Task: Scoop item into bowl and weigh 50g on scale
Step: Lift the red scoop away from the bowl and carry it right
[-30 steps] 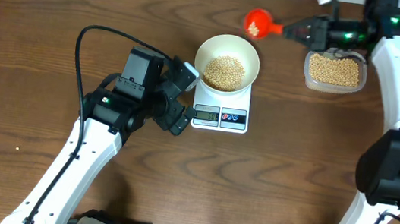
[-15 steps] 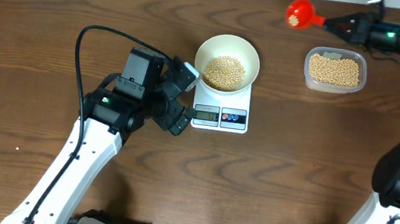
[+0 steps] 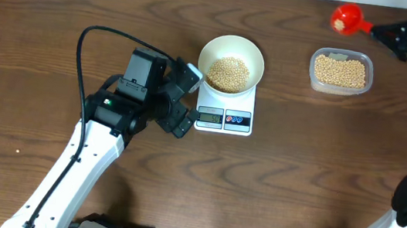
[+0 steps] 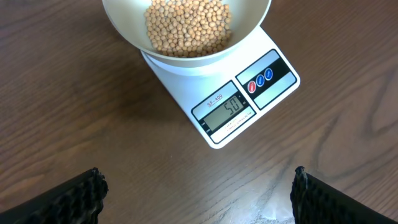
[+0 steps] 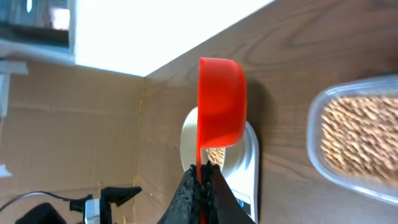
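1. Over the last second the scoop (image 3: 346, 17) has travelled away from the bowl (image 3: 206, 48), from the gap between bowl and tub (image 3: 311, 70) to a spot past the tub's far rim; the right arm has swung out with it; the left arm, bowl and scale (image 3: 224, 119) have not shifted.
2. The right gripper (image 3: 381, 30) is pressed together on the scoop's handle, with the cup pointing away from it; the wrist view shows the handle pinched between the fingertips; in the overhead view a few beans seem to lie in the cup.
3. The left gripper (image 3: 190, 99) is spread wide and holds nothing; the scale sits just ahead of it, apart from both fingers (image 4: 81, 196).
4. The beans (image 4: 186, 25) to be weighed are heaped in the bowl, which stands on the scale, well apart from the scoop on its cup side; the display reads 50, so the target looks met.
5. The tub, with many beans in it, lies just beside the cup and nearer the robot; the cup hangs over bare table (image 3: 272, 185), not over the tub.
6. What could go wrong: any roll of the right wrist here would drop the leftover beans on the table rather than in the tub; carrying them back over the bowl would push the reading past 50; a forward nudge of the left gripper could knock the scale and upset the weight.
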### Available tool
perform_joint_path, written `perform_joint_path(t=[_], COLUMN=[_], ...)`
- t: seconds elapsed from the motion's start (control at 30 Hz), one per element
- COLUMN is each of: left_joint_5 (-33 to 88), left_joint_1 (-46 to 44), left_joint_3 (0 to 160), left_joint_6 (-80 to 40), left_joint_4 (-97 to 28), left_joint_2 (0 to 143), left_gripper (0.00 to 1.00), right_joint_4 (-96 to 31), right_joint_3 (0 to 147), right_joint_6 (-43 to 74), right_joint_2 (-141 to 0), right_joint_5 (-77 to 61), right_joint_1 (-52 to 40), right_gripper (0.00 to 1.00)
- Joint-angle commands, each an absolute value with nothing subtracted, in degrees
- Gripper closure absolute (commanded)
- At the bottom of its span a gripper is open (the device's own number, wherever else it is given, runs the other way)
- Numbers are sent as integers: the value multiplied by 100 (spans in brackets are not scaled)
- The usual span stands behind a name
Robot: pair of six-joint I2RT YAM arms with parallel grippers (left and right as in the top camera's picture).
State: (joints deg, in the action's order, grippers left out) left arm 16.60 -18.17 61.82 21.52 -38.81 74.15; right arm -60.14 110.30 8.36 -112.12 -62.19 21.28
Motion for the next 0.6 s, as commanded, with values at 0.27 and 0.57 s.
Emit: perform_joint_path(t=[0.27, 0.57], left_joint_5=[1747, 1747], left_joint_1=[-1813, -1813], left_joint_3=[6211, 6211], left_joint_6=[2244, 2244], left_joint_4=[-3898, -3898], left_joint_2=[7459, 7459], left_gripper=[3, 4], right_joint_4=[-6204, -6790], right_joint_3=[11067, 11067], right_joint_6=[718, 456], right_joint_2=[-11111, -11111], right_joint_5=[-6171, -5621], right_joint_1=[2569, 2585], right_gripper=[99, 99])
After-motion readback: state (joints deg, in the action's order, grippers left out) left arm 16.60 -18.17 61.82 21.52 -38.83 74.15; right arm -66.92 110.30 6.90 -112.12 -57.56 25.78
